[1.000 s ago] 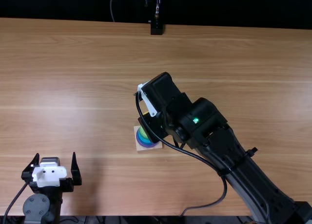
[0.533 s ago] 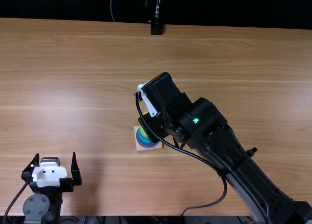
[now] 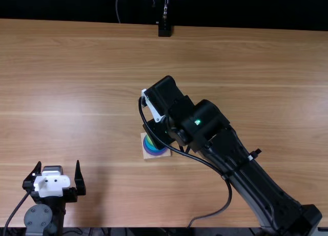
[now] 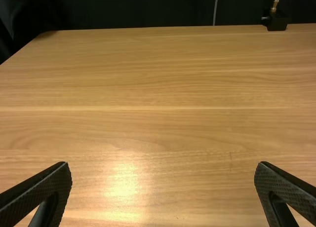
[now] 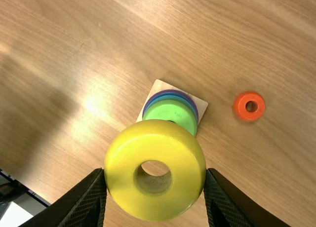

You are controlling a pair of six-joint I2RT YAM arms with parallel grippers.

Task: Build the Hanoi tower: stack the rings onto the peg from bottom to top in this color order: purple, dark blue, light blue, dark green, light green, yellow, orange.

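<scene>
Pale wood grain runs across the worktop, against a black background, with a small black stand at its far edge. Near the middle sits a light square base bearing a neat pile: purple ring low down, blue above it, light green ring on top. An orange ring lies flat on the wood, apart from the base. The right gripper is over the pile, reaching in from the right; its jaws are closed on opposite sides of the yellow ring, gripping it raised above the wood, hole towards the wrist camera. In that wrist view the yellow ring covers part of the pile. The left gripper is near the near left corner, jaws spread wide, with just air between them.
</scene>
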